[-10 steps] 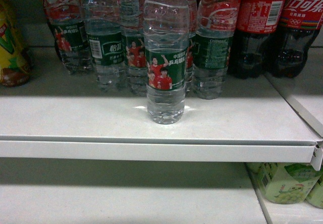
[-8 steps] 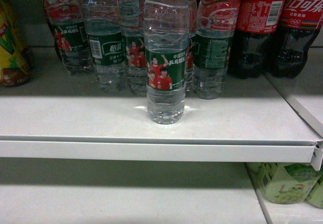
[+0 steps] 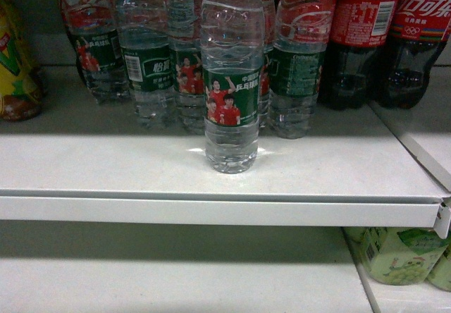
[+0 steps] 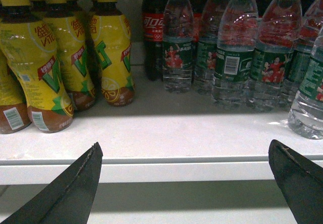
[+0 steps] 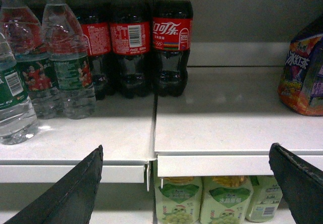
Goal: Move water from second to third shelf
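Approach step, nothing grasped. The water bottle (image 3: 230, 80) stands alone near the shelf (image 3: 211, 211) front edge, ahead of its row. Your left gripper (image 4: 184, 183) and right gripper (image 5: 186, 183) have their fingers spread wide, empty. Next, centre one on the bottle's body.

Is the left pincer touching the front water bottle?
Apart. The left wrist view shows the open left pincer below the shelf edge, while the front water bottle stands above on the shelf.
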Robot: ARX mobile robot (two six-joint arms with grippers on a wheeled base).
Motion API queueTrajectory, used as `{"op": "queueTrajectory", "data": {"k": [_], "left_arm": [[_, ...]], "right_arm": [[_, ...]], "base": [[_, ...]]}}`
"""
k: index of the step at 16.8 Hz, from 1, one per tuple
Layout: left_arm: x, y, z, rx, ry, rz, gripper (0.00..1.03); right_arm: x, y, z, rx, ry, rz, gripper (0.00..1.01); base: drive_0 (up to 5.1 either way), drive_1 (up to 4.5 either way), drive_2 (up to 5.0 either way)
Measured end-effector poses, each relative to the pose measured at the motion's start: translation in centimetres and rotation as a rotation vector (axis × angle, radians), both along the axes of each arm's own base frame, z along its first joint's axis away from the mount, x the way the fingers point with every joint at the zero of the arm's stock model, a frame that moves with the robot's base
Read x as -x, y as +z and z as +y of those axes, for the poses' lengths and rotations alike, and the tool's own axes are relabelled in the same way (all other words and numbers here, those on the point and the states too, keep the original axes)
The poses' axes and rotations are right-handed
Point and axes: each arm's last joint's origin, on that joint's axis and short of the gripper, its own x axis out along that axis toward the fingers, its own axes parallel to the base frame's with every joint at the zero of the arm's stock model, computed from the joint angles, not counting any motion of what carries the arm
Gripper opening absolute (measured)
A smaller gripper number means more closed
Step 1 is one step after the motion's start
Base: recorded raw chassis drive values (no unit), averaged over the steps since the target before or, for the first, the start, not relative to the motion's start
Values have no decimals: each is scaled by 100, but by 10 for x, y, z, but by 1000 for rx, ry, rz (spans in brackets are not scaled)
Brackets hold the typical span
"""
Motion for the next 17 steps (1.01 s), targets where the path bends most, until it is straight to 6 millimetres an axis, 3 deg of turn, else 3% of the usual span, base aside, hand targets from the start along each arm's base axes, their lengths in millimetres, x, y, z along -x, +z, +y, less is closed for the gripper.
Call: {"op": "queueTrajectory", "data": {"k": [17], "left_arm": [[0, 0, 0, 0, 0, 0, 98]], "right_arm": [[0, 0, 0, 0, 0, 0, 98]], "base": [[0, 0, 0]]}}
